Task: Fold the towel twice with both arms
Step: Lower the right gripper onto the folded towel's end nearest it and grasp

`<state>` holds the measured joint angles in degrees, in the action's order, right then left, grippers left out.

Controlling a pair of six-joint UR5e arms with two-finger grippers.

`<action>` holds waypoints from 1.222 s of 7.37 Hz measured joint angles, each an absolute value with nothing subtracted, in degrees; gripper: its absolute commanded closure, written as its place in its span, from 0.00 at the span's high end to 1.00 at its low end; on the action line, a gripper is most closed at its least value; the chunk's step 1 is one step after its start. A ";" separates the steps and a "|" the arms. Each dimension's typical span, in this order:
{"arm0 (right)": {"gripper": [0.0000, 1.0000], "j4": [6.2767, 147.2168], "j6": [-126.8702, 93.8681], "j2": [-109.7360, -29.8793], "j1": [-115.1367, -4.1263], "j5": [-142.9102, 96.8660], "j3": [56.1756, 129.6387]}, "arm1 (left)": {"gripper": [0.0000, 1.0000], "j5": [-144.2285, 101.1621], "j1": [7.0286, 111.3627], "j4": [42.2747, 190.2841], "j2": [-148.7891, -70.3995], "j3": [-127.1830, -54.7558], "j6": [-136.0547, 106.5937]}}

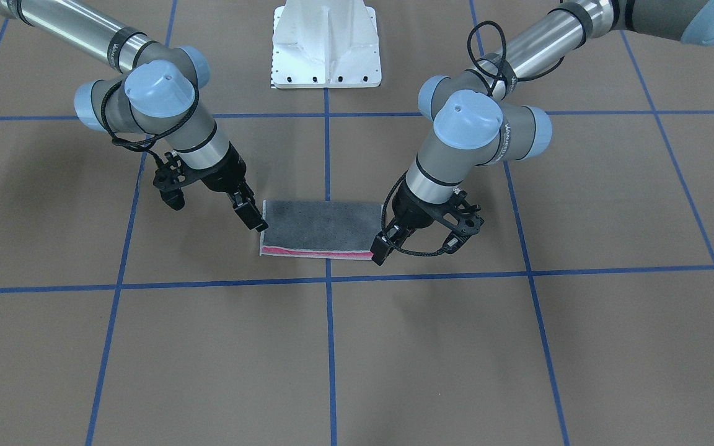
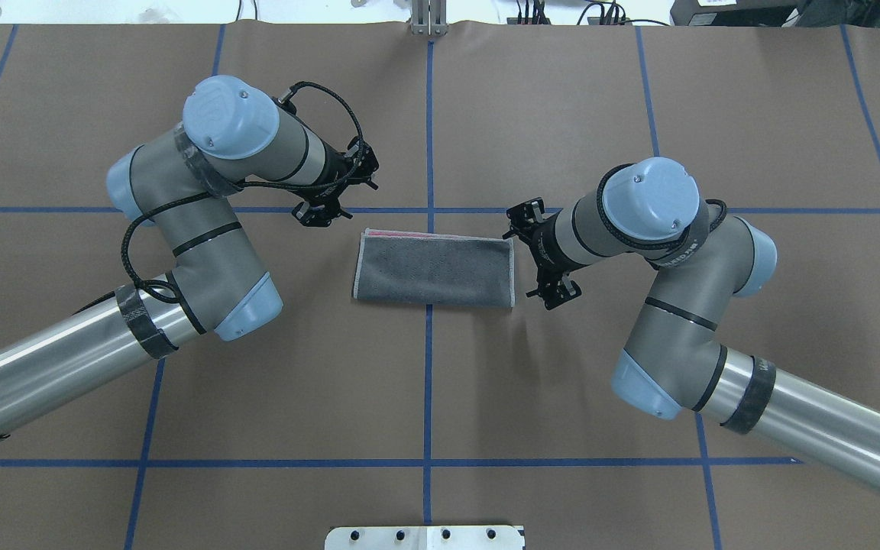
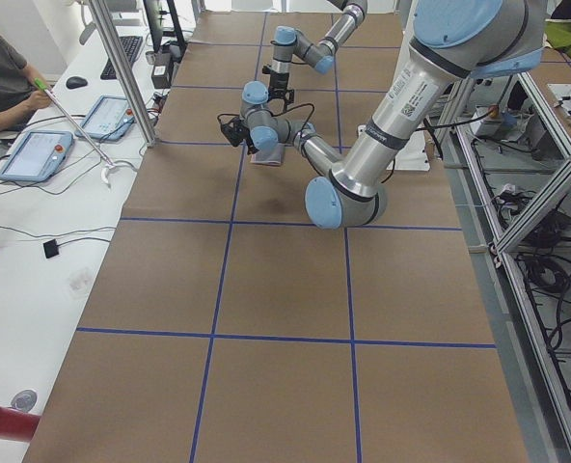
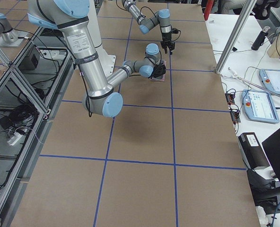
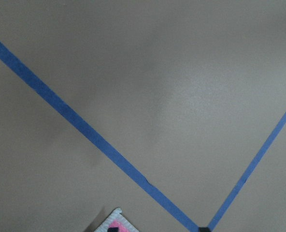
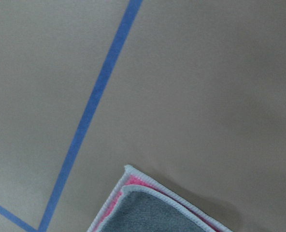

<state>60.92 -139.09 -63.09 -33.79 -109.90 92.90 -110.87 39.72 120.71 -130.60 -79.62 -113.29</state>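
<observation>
One folded towel (image 1: 323,226) lies between my two claws, left claw (image 1: 380,249) and right claw (image 1: 250,218) just beside its short ends, and both claws are open.

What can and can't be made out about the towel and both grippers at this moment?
Left gripper: front view, fingers part open.
Right gripper: overhead, fingers wide open.
Towel: wrist views crop all but a corner; side views, arms mostly hide it.
</observation>
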 measured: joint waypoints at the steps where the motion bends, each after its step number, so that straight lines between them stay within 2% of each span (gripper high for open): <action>1: 0.97 60.85 -140.77 -63.62 -32.59 -109.06 93.45 | 0.66 -110.91 39.77 120.61 -130.60 -79.62 -113.29; 4: 0.90 60.88 -142.31 -64.76 -29.24 -106.66 94.35 | 0.67 -110.92 39.81 120.40 -130.60 -79.63 -113.29; 5: 0.81 60.92 -142.41 -65.17 -28.34 -105.79 94.41 | 0.67 -110.92 39.81 120.34 -130.60 -79.63 -113.29; 7: 0.78 60.98 -142.50 -65.60 -27.17 -104.57 94.20 | 0.68 -110.92 39.81 120.25 -130.60 -79.63 -113.29; 9: 0.63 60.97 -142.48 -65.58 -26.88 -104.29 93.95 | 0.68 -110.92 39.77 120.24 -130.61 -79.62 -113.27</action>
